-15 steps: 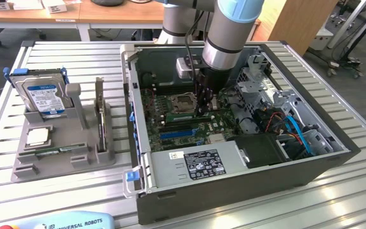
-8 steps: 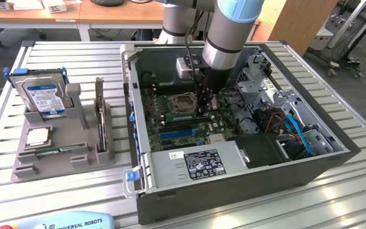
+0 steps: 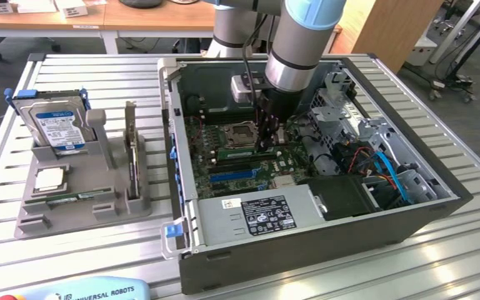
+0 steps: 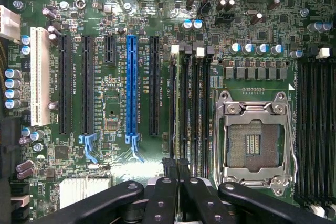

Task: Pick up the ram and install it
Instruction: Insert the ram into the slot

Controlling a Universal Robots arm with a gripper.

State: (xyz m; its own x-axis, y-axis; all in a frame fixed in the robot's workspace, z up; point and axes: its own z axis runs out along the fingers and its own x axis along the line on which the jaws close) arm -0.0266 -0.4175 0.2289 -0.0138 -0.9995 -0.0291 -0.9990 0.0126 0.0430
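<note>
**Placing the long, narrow green circuit-board ram (image 4: 181, 108) among the black motherboard memory slots (image 4: 202, 108).**
Stands edge-on beside the silver processor socket (image 4: 255, 140), beneath the black end effector (image 4: 177, 172) closed together at its edge; looks picked up and delivered, with full seating unconfirmed.

The case (image 3: 307, 253) is set on the table (image 3: 449, 262) beside the rack (image 3: 82, 212); the ram (image 4: 181, 114) is seemingly slotted beside the socket (image 4: 254, 140).

Pincer (image 4: 178, 170) clamps the ram (image 4: 181, 108) (edge-on) at the slots (image 4: 202, 108) beside the CPU socket (image 4: 253, 142)
</note>
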